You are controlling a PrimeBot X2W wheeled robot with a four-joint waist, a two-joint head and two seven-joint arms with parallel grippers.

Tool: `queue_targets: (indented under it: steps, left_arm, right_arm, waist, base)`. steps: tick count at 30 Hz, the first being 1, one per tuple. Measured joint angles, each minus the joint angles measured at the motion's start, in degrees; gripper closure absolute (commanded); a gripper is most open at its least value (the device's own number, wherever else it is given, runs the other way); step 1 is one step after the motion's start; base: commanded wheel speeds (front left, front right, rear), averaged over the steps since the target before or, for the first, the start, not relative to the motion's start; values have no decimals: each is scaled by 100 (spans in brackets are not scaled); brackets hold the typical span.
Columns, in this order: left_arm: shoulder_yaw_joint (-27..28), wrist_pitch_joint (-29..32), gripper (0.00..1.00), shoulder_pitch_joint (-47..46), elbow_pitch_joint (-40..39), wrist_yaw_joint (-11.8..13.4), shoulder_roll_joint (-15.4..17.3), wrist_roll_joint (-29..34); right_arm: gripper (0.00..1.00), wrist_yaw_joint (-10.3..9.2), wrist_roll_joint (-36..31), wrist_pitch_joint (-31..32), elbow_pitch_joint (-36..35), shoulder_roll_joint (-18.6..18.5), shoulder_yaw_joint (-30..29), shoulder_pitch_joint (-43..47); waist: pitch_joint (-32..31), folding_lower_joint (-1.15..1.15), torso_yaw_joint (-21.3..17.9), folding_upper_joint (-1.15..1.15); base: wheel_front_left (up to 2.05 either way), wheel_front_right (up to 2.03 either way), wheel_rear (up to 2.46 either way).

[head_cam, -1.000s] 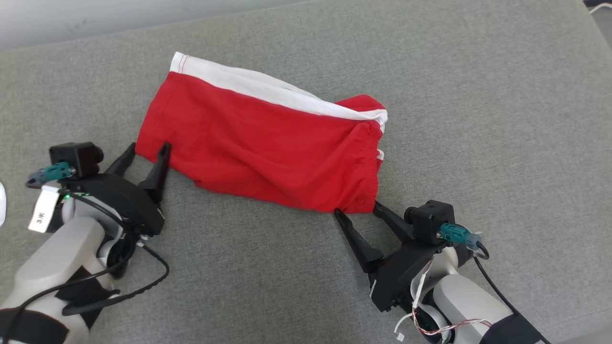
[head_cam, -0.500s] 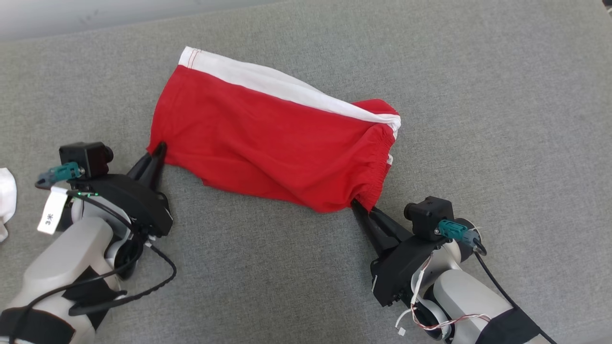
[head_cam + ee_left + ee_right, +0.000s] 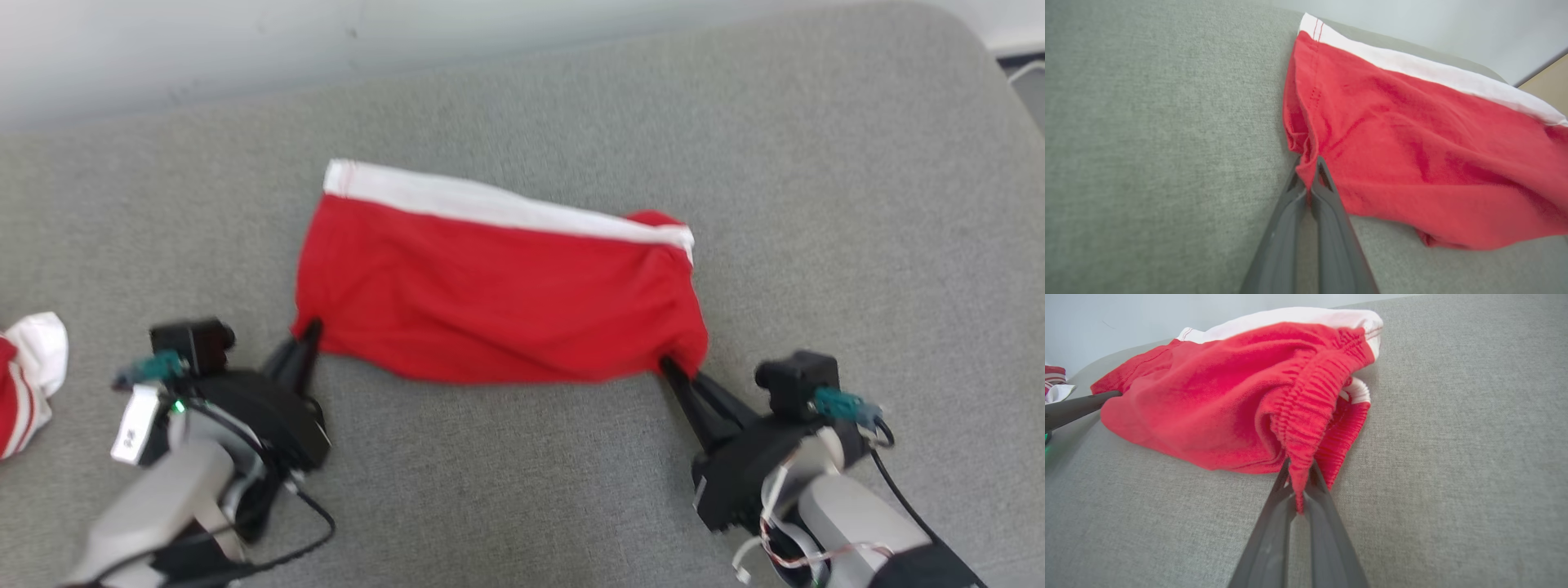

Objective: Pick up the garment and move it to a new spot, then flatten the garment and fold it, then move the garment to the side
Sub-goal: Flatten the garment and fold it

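Observation:
The garment (image 3: 498, 298) is a pair of red shorts with a white side stripe, spread across the grey cushion. My left gripper (image 3: 309, 336) is shut on its near left corner, the hem end (image 3: 1306, 163). My right gripper (image 3: 671, 369) is shut on its near right corner, pinching the gathered elastic waistband (image 3: 1300, 465). The near edge of the garment (image 3: 1208, 404) is held between the two grippers, down at the cushion; its far white-striped edge still rests on the cushion. The tip of my left gripper (image 3: 1081, 404) also shows at the left of the right wrist view.
The grey cushion (image 3: 522, 490) stretches wide around the garment, its back edge meeting a pale wall (image 3: 245, 49) and its right corner rounding off. Another red and white cloth (image 3: 28, 384) lies at the far left edge.
Both grippers went from open around the garment's near corners to shut on them, and moved a little across the cushion. The head camera tilted, so the whole picture shifted down.

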Motion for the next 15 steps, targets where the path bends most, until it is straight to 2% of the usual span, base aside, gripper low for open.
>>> queue_targets:
  steps: [4,15]
  left_arm:
    - [-25,-49,100,307,-37,0,-130,-74]
    - [-115,-49,100,1045,11,-2,-416,-59]
  right_arm:
    - [100,160,115,3,131,-108,-9,208]
    - [100,293,366,58,342,-311,10,780]
  waist:
    - [-218,0,49,0]
    - [-882,-1,475,0]
  base:
    - [0,0,0]
    - [0,0,0]
